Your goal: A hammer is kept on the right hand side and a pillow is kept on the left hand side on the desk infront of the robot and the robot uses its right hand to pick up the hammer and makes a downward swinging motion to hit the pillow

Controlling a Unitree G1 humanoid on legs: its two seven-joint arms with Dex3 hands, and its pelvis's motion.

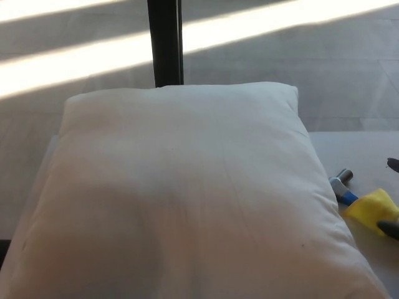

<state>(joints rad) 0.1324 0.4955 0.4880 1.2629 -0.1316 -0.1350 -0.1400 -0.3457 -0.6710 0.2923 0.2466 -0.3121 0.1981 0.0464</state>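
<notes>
Only the black fingertips of the right hand [393,199] show; finger state cannot be told. Blue-and-yellow-handled metal hammer [365,202] lies just beside them, against the large white fabric pillow [187,199]. Advised: wrap the yellow grip squarely.

The pillow [187,199] runs off the bottom edge, so its near corners are cut away, and it covers most of the desk [361,149], which shows only as a pale strip at the right. The hammer [358,202] is partly tucked behind the pillow's right edge and its yellow end is clipped by the right border. Of the right hand [391,196] only two dark fingertips poke in there; its grip cannot be judged. The black post [165,43] disappears behind the pillow's top.
</notes>
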